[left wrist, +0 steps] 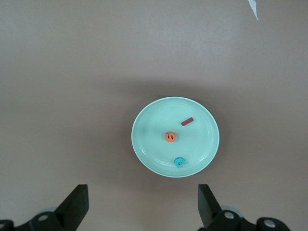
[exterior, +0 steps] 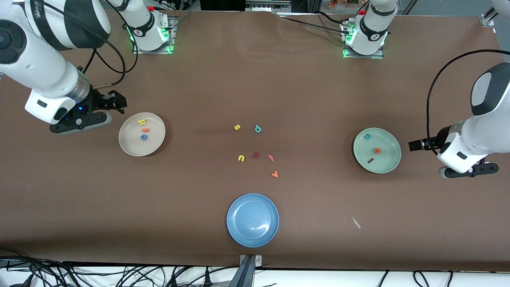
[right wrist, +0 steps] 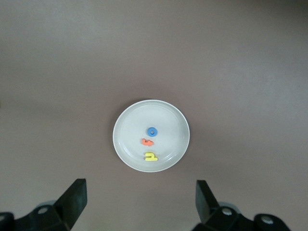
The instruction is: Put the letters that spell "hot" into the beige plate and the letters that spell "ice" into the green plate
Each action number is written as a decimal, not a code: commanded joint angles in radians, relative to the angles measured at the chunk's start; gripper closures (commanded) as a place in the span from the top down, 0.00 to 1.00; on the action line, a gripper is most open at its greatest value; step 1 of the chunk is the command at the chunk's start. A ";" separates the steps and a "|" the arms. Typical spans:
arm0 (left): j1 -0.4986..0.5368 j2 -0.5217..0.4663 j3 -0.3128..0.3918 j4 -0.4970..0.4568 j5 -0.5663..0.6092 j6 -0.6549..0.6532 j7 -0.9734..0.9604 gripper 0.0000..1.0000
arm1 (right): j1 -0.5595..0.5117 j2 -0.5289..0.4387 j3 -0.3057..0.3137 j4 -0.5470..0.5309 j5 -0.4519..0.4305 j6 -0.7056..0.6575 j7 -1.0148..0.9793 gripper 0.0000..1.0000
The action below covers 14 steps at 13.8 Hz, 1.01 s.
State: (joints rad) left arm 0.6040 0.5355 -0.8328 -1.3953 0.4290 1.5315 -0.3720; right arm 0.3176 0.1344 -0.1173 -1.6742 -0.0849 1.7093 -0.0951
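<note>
Both words look already sorted, which explains why each arm hangs back beside its plate with nothing in its grasp. At the left of the front view, the beige plate (exterior: 142, 134) carries the yellow h (exterior: 142, 122), the orange t (exterior: 145, 130) and the blue o (exterior: 144, 137) lined up near its middle. The right gripper (exterior: 113, 100) sits just off that plate's upper-left rim, fingers spread wide and empty. At the right of the frame, the green plate (exterior: 377, 150) holds the teal c (exterior: 367, 136), the orange e (exterior: 377, 150) and the dark red i (exterior: 370, 160). The left gripper (exterior: 416, 145) waits beside its rim, also spread and empty. The leftover letters (exterior: 257, 153) lie scattered at centre frame, above the blue plate (exterior: 252, 220), rightly left alone as distractors.
</note>
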 commanded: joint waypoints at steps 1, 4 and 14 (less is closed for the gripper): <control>-0.004 -0.005 0.006 -0.001 0.002 -0.002 0.018 1.00 | -0.005 0.022 0.002 0.037 -0.013 -0.030 0.009 1.00; -0.004 -0.003 0.006 -0.002 0.002 -0.002 0.018 1.00 | -0.020 0.027 -0.008 0.045 -0.016 -0.033 -0.008 1.00; -0.004 0.004 0.006 -0.001 0.002 0.007 0.018 1.00 | -0.006 0.022 0.004 0.226 -0.121 -0.227 0.003 1.00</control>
State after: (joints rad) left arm 0.6038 0.5455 -0.8316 -1.3956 0.4290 1.5330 -0.3720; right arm 0.3059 0.1442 -0.1222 -1.4775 -0.1903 1.5096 -0.0958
